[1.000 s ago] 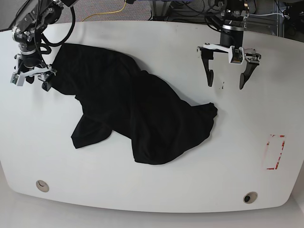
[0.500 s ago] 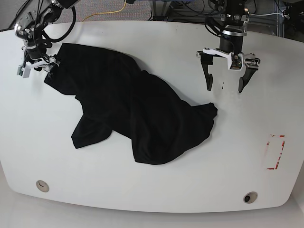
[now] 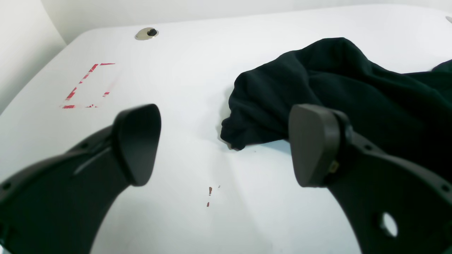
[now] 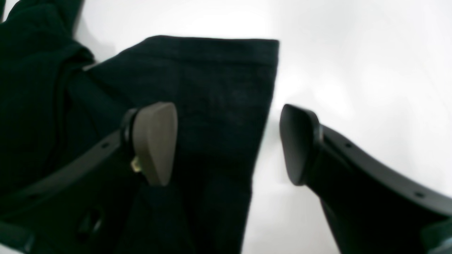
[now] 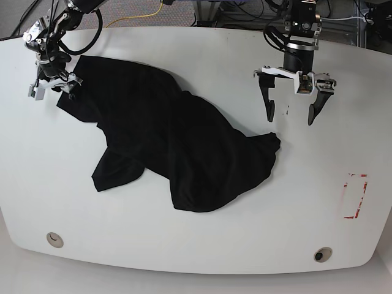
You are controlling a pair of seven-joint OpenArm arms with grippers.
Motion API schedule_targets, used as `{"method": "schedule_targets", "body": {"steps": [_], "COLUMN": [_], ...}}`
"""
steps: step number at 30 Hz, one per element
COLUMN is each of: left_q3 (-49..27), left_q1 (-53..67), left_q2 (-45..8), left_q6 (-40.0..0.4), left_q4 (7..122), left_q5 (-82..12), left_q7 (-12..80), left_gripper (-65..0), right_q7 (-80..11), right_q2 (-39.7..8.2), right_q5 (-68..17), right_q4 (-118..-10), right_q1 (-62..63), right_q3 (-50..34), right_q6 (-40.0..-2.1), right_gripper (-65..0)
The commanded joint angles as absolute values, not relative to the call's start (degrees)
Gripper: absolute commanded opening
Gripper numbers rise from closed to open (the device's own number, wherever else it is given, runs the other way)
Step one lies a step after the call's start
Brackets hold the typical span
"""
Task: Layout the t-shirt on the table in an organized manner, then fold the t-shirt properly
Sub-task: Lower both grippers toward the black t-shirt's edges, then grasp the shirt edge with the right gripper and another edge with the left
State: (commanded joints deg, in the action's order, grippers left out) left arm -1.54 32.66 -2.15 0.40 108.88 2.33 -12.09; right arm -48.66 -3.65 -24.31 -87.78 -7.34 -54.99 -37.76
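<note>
The t-shirt [image 5: 177, 147] is plain black, crumpled and bunched in folds — no print shows. It lies on the white tabletop [image 5: 294, 202], its long axis running diagonally from the far left down toward the near middle-right. The right gripper [image 5: 52, 86] hovers spread open over the shirt's far-left edge, grasping nothing. The left gripper [image 5: 293, 101] — jaws wide, empty — hangs just beyond the shirt's right tip.
</note>
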Motion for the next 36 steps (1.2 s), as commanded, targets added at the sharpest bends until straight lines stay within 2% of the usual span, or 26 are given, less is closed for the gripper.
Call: {"method": "schedule_targets", "body": {"steps": [13, 17, 19, 20, 21, 24, 27, 36], "left_q3": [-1.54, -1.54, -1.54, -1.54, -1.54, -1.71, -1.8, -1.89], "left_q1": [32.57, 32.04, 31.34, 31.25, 30.64, 28.88, 27.03, 18.59], "left_q2": [-2.24, -2.33, -2.86, -2.95, -2.95, -2.77, -2.68, -2.95], "left_q6": [0.4, 0.4, 0.4, 0.4, 0.4, 0.4, 0.4, 0.4], "left_q4": [108.88, 108.88, 108.88, 108.88, 108.88, 108.88, 108.88, 108.18], "left_q5": [2.33, 1.98, 1.89, 1.89, 1.89, 1.8, 1.8, -4.0], "left_q7": [-12.09, -10.77, -8.22, -7.87, -6.46, -3.74, -0.57, 13.49], "left_gripper": [-10.7, -10.6, -10.6, -10.6, -10.6, -10.4, -10.3, -10.1], "right_q7": [-48.66, -48.66, -48.66, -48.66, -48.66, -48.66, -48.66, -48.66], "right_q2": [-3.56, -3.65, -3.65, -3.74, -3.82, -4.0, -4.0, -4.0], "right_q5": [-24.31, -24.31, -24.31, -24.31, -24.31, -24.31, -24.31, -24.22], "right_q4": [-87.87, -87.87, -87.87, -87.87, -87.87, -87.87, -87.87, -87.87], "right_q1": [-6.9, -6.37, -6.2, -6.11, -6.11, -6.11, -6.11, -6.2], "right_q3": [-52.44, -52.44, -52.44, -52.44, -52.35, -52.26, -52.26, -52.26], "right_q6": [-37.93, -37.93, -37.93, -37.93, -37.93, -37.93, -37.93, -37.93], "right_gripper": [-21.7, -30.8, -43.4, -45.5, -51.4, -61.2, -65.0, -65.0]}}
